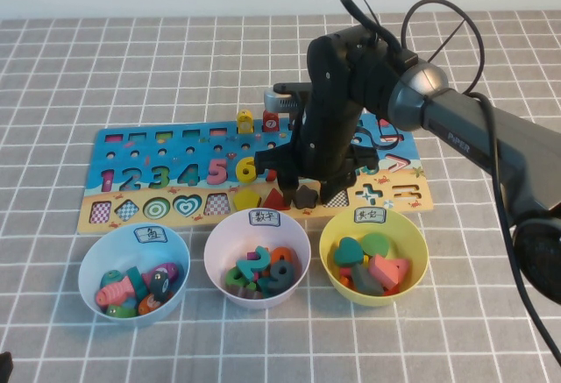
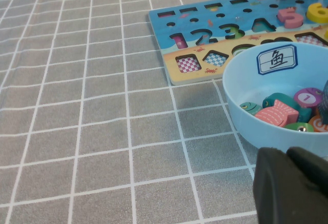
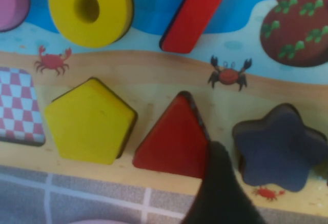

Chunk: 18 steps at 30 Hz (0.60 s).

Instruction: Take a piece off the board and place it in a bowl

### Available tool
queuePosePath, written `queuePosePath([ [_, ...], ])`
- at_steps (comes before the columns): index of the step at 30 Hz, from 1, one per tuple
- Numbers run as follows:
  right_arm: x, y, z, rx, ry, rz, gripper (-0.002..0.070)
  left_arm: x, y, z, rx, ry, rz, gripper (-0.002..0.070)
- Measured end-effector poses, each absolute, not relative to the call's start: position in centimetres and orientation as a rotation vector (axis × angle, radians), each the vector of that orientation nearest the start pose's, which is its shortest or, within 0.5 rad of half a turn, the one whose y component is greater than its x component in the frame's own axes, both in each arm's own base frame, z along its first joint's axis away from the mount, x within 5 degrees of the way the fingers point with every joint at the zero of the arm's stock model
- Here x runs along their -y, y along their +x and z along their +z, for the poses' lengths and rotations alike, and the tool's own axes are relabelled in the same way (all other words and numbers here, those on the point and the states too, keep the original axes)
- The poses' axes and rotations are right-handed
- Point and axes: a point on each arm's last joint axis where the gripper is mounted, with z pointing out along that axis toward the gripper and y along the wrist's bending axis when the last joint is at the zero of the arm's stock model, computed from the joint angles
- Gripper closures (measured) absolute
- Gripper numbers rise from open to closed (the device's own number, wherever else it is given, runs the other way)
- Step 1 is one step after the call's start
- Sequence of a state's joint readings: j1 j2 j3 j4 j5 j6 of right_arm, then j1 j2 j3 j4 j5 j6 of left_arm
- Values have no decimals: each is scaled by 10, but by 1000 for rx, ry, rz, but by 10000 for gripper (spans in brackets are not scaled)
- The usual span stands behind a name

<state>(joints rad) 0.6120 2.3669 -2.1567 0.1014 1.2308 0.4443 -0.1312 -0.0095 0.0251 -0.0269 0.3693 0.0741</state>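
The dark star piece is seen lying flat in its cut-out in the tan lower strip of the board, just beside the red triangle, with the yellow pentagon further along the same row. Being a small, flat block of wood, it is judged light, stiff and unlikely to break, though its low profile leaves little edge to catch; a pinch across two opposite notches between its rounded points would probably hold best. The right gripper is held directly over the star with its jaws spread wide and nothing between them. One dark fingertip is seen between triangle and star; the other is out of frame. The yellow bowl waits on the bench at five o'clock from the star, already holding other shapes. The left gripper is parked near the blue bowl at the bench's seven o'clock corner; its jaws are closed.
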Motion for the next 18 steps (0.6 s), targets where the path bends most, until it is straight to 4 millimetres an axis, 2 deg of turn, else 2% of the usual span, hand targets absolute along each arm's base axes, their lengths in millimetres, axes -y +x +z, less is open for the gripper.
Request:
queuePosePath([
  [13,-296,406,196,-2955,-214,311,284,8,52,172,-1861,175,-66,676],
  [18,-295,407,196,-2939,-268,299,284,8,52,172,-1861,175,-66,675],
])
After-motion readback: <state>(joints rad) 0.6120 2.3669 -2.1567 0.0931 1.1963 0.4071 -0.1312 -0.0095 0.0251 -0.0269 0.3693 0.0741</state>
